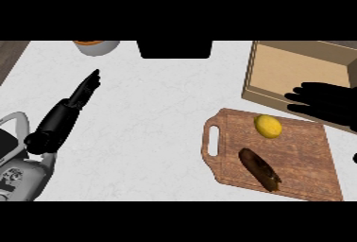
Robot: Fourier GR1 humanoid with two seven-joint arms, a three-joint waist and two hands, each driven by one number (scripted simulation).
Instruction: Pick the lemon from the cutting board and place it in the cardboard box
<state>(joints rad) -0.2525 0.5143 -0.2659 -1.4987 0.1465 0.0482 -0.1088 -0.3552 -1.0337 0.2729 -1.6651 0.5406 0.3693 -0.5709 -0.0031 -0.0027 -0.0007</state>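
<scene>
Both the left hand (85, 90) and right hand (324, 101) are hanging open, holding nothing. I'm seeing the right one hovering at the cardboard box's (293, 66) near edge; the lemon (267, 126) is lying untouched on the cutting board (307, 151).

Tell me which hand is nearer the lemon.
Right. The right hand is just up and right of the lemon, at the near edge of the box. The left hand is far to the lemon's left, across the counter.
</scene>
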